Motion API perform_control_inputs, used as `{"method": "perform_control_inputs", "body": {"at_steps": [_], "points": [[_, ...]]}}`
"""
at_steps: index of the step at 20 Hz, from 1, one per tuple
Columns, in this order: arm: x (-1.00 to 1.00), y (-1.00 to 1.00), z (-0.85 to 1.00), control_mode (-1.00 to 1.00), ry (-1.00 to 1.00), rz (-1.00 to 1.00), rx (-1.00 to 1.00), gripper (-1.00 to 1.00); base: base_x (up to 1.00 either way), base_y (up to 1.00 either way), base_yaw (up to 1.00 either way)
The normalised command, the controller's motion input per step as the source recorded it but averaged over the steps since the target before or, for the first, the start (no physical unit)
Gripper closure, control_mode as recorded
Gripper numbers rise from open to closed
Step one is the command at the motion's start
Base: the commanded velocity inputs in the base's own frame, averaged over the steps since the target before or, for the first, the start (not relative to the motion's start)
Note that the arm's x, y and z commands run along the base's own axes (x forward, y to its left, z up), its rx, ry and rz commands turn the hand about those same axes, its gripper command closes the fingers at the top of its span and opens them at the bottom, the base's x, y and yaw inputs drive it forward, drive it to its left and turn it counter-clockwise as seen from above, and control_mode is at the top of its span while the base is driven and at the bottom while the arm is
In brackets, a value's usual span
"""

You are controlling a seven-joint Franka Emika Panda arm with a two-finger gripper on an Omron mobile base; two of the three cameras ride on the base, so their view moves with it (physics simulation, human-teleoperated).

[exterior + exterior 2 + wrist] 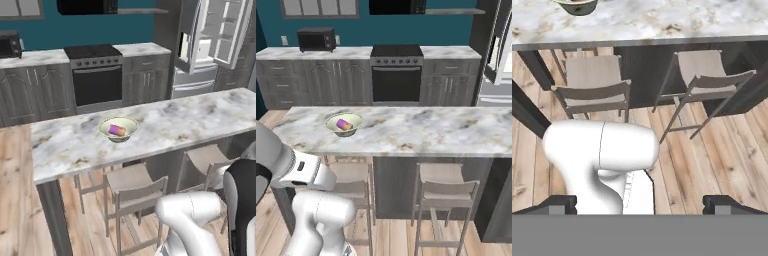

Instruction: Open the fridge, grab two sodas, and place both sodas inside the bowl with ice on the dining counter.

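The fridge [202, 75] stands at the far right with its upper doors swung open, white door shelves showing; its edge [496, 75] also appears in the right base view. On the dining counter [190, 122] [421, 130] [662, 22] sits the pale bowl [107, 128] [331, 124] [577, 6]. A purple soda with an orange band [117, 130] [344, 124] lies inside it. My gripper [640, 205] is open and holds nothing. It hangs high on the near side of the counter, pointing at the stools, well away from bowl and fridge.
Two stools [594, 82] [707, 75] stand under the counter's near side on the wooden floor. Behind the counter run dark cabinets with a stove [96, 70] and a microwave [316, 39]. A dark counter leg [52, 215] stands at the left end.
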Motion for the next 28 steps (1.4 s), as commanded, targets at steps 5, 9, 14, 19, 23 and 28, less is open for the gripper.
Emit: {"method": "perform_control_inputs", "body": {"at_steps": [5, 9, 14, 19, 23, 28], "points": [[0.00, 0.00, 0.00, 1.00, 0.00, 0.00, 0.00, -1.00, -0.22, -0.28, -0.54], [0.00, 0.00, 0.00, 1.00, 0.00, 0.00, 0.00, -1.00, 0.20, -0.67, -0.46], [0.00, 0.00, 0.00, 1.00, 0.00, 0.00, 0.00, -1.00, 0.53, -0.99, -0.19], [0.00, 0.00, 0.00, 1.00, 0.00, 0.00, 0.00, -1.00, 0.62, -1.00, -0.09], [0.00, 0.00, 0.00, 1.00, 0.00, 0.00, 0.00, -1.00, 0.55, -1.00, -0.04], [0.00, 0.00, 0.00, 1.00, 0.00, 0.00, 0.00, -1.00, 0.52, -1.00, -0.08]]}}
